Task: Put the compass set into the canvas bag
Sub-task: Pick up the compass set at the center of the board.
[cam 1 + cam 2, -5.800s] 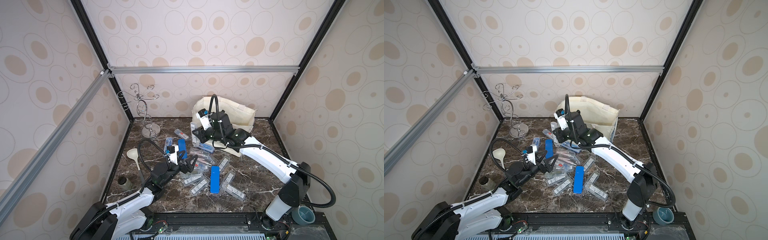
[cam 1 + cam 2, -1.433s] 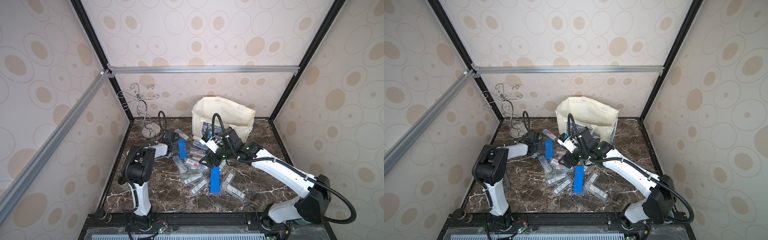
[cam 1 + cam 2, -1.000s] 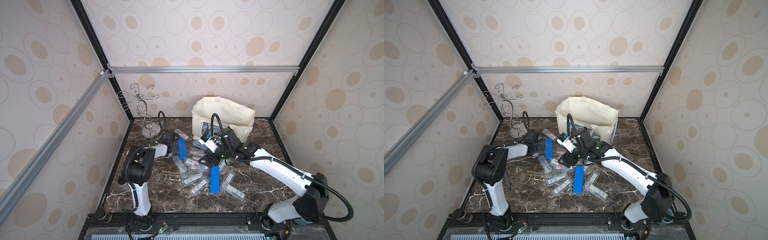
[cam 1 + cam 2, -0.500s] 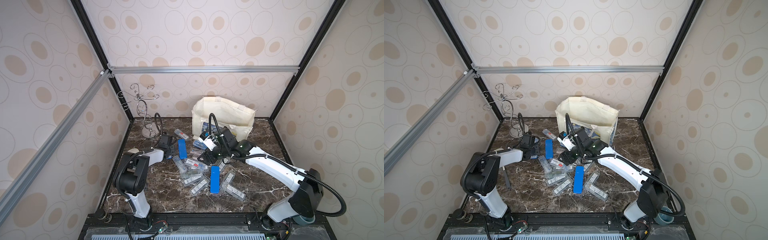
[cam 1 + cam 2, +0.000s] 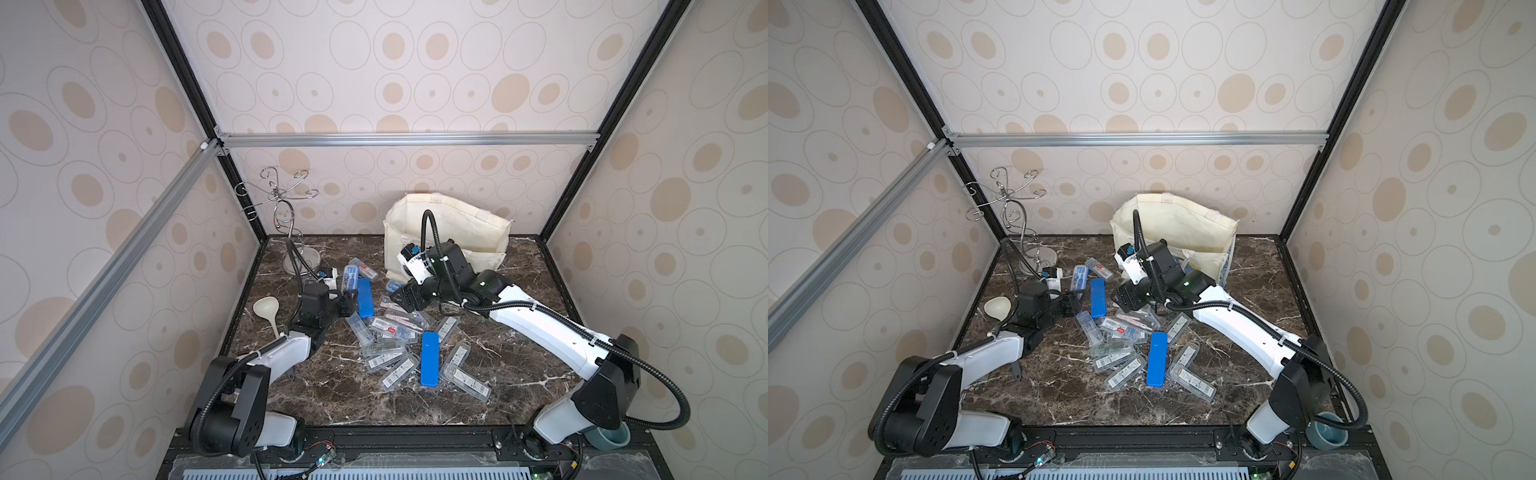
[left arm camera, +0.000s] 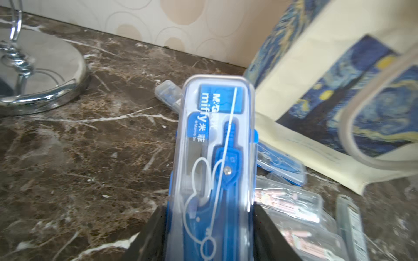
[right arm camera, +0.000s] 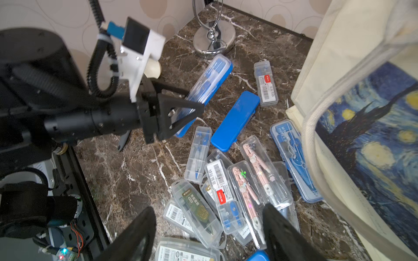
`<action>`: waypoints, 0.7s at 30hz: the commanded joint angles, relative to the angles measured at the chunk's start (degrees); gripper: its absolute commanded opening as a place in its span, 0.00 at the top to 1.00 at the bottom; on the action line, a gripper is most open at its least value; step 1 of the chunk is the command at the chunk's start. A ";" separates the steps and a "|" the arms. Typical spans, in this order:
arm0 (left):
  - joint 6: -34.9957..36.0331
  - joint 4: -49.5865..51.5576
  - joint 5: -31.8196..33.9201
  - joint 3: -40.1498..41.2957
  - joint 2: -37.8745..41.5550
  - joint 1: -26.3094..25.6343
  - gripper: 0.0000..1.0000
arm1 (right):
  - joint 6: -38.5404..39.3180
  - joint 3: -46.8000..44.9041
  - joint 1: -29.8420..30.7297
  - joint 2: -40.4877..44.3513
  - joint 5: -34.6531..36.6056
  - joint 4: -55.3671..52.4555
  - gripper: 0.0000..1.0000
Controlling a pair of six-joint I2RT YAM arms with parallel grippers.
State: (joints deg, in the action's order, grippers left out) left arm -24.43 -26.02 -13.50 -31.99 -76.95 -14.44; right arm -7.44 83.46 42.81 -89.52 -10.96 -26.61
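Clamped between the black fingers of the left gripper [image 6: 209,210]: a compass set [image 6: 217,146] in a long, round-cornered case, with a clear glossy lid over a blue tray, a white line-drawn rabbit and "miffy" lettering on top, and a blue compass inside. Held at a slant above the dark brown, white-veined marble tabletop [image 5: 332,395], far end toward the canvas bag [image 6: 305,67] but outside it.

At the back of the table, the cream bag itself: coarse woven cloth, slumped, a swirling blue-and-yellow night-sky print on its front, a thick white rope handle [image 7: 309,126] looped across the print.

Over a loose heap of clear plastic compass cases [image 7: 196,203], the right gripper [image 7: 208,209], fingers parted wide with nothing between them. Barcode labels on several cases; pink compasses [image 7: 260,171] in two. Just beside the held set, one opaque blue case [image 5: 364,297], smooth and rounded; nearer the front, a second blue case [image 5: 429,358] on the heap.

Off to the left arm's side, a chrome wire stand [image 5: 286,216] with curled hooks on a round mirror-bright base, and a cream plastic ladle [image 5: 268,309] flat on the stone.
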 commanded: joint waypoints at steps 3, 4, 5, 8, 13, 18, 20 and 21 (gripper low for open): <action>-3.47 -17.98 -10.47 5.10 7.47 -1.90 0.47 | -3.89 6.51 0.28 -2.37 1.58 -0.89 0.28; -3.86 -19.21 -10.82 5.70 8.61 -2.44 0.47 | -4.42 8.03 0.35 -3.08 1.24 -1.46 0.29; -3.81 -19.92 -10.97 5.88 9.52 -2.90 0.46 | -4.85 9.49 0.35 -3.73 0.81 -2.08 0.30; -3.37 -20.28 -10.40 5.46 11.55 -4.64 0.46 | -6.52 13.53 0.33 -5.92 -0.83 -3.01 0.33; -2.91 -20.83 -10.05 4.54 13.00 -6.63 0.46 | -9.13 20.65 0.42 -10.30 -2.64 -5.53 0.38; -2.74 -20.91 -9.84 4.06 13.51 -7.07 0.46 | -10.51 25.74 0.46 -14.12 -4.23 -7.53 0.40; -2.41 -20.87 -9.81 4.03 13.88 -7.07 0.45 | -10.87 27.07 0.61 -15.40 -4.91 -7.76 0.40; -2.43 -20.84 -9.50 4.08 14.06 -7.11 0.45 | -11.07 27.51 0.61 -15.83 -4.99 -7.93 0.40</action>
State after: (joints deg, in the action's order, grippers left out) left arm -26.83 -43.29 -22.85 -25.76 -64.49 -21.28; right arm -16.88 108.71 42.85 -104.03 -14.31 -32.38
